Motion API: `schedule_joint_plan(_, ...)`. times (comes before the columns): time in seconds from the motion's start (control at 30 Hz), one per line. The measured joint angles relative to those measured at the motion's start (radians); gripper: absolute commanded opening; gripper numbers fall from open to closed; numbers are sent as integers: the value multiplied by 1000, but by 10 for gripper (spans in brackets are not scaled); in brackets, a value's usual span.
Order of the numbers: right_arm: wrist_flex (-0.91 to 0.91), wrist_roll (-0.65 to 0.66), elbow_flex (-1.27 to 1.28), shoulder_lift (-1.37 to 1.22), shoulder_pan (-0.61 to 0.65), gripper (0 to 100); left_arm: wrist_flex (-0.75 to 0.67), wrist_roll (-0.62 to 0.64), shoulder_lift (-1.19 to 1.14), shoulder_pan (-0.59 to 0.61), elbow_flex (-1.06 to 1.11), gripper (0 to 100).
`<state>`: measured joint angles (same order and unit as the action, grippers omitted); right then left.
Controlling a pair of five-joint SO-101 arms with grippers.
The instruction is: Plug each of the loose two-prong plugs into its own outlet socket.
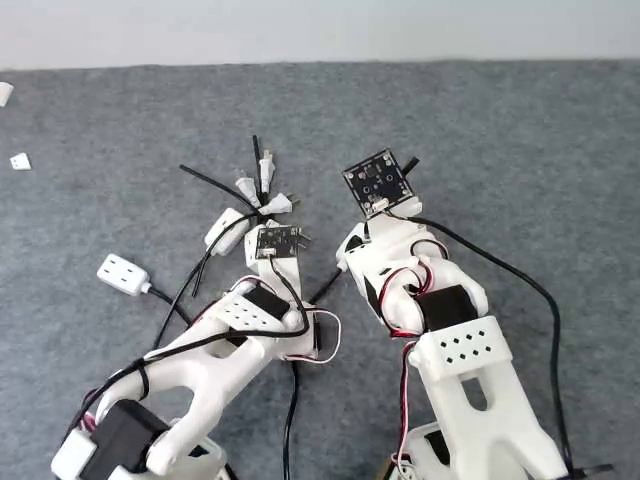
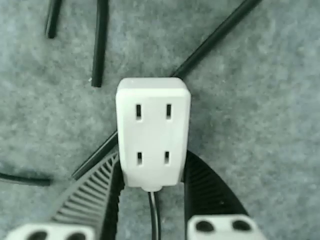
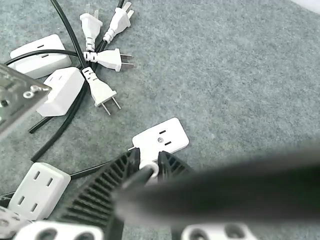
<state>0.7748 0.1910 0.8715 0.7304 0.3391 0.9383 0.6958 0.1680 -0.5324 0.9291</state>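
Claws pinching: left claw (image 2: 152, 167) on outlet block (image 2: 152, 125), right claw (image 3: 148, 159) above small socket (image 3: 162, 136); right wrist view adds plugs (image 3: 102, 91).

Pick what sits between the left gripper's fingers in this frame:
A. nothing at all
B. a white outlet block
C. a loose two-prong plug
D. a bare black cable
B: in the left wrist view the white outlet block lies between the fingers of the left gripper, which flank both its sides. Its socket slots face the camera and are empty.
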Motion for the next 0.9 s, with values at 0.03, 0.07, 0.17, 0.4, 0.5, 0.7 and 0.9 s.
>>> schedule_joint_plan(0.03,0,0,0,0,0,9,-9,0,0,-2,5,16)
schedule_joint_plan(0.07,0,0,0,0,0,9,-18,0,0,-2,8,24)
schedule_joint_plan(0.17,0,0,0,0,0,9,-31,-5,0,23,8,115)
schedule_joint_plan(0.4,0,0,0,0,2,9,-17,-5,6,77,8,309)
schedule_joint_plan(0.5,0,0,0,0,26,9,-12,-5,6,77,8,309)
schedule_joint_plan(0.7,0,-5,0,0,63,9,20,-5,9,77,6,309)
schedule_joint_plan(0.9,0,-48,0,0,91,9,130,-35,112,77,-15,309)
